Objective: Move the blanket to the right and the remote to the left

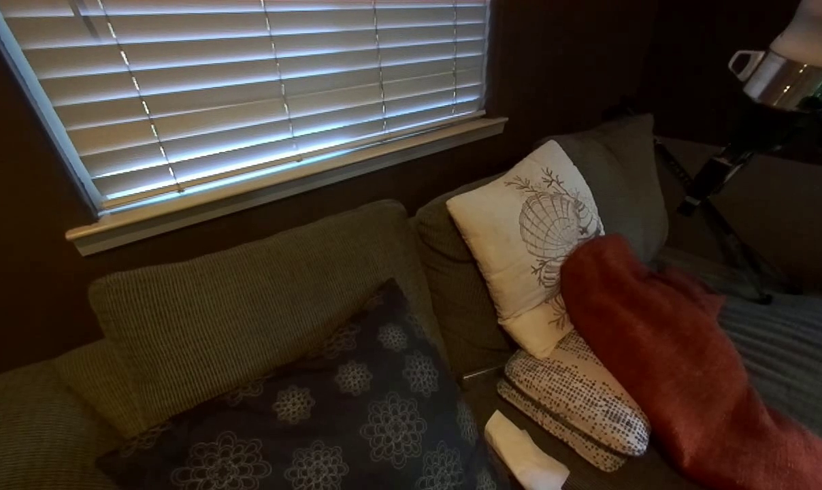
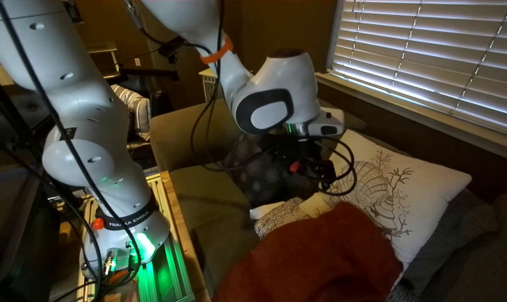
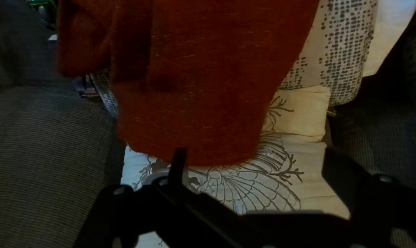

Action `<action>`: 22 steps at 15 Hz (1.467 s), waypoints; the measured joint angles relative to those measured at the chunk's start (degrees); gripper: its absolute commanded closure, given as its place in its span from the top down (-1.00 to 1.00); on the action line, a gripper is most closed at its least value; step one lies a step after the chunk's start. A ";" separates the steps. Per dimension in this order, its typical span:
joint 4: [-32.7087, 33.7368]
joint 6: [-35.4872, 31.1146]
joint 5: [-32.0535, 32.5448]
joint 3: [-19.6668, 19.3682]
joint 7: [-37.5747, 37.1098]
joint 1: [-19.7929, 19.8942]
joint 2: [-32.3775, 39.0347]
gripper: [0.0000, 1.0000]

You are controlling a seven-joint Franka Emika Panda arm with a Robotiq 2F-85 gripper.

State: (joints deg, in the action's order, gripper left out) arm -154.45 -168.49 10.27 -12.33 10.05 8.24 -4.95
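The rust-red blanket (image 1: 663, 354) lies draped over the cushions on the sofa. It also shows in the other views (image 2: 316, 256) (image 3: 201, 82), with one end against the white shell pillow (image 1: 533, 238). In the wrist view my gripper (image 3: 255, 156) is open, its two dark fingers wide apart, with nothing between them. It is over the shell pillow (image 3: 249, 186), near the blanket's end. In an exterior view the gripper (image 2: 327, 178) hangs above the pillows and partly merges with the dark background. I cannot make out a remote in any view.
A speckled cushion (image 1: 581, 395) lies partly under the blanket. A white cloth or paper item (image 1: 527, 452) lies beside it. A dark flowered pillow (image 1: 356, 415) leans on the sofa back (image 1: 261, 299). The windowsill (image 1: 302, 180) runs behind. Loose cables (image 2: 354, 167) loop around the wrist.
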 measured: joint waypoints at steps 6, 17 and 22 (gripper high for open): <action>8.25 -7.02 7.33 -2.13 -18.69 -2.51 16.85 1.00; 14.94 -6.94 5.80 -7.41 -22.60 -9.01 25.77 1.00; 16.50 -6.80 0.70 -6.19 -22.68 -10.37 30.79 1.00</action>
State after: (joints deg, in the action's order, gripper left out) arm -137.95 -175.29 10.98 -18.51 -12.63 -2.13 25.84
